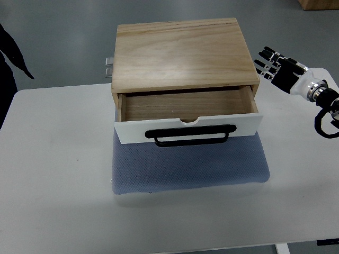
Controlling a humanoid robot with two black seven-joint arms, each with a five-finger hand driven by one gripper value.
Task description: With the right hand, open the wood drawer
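A light wooden box stands on a grey-blue pad in the middle of the white table. Its drawer is pulled out towards me and holds nothing. The white drawer front carries a black bar handle. My right hand hovers to the right of the box, low over the table, apart from it. The fingers are spread and hold nothing. My left arm does not show.
A small metal hinge or latch sticks out at the box's back left. A dark shape lies along the left edge of the picture. The table's far edge runs behind the box, grey floor beyond.
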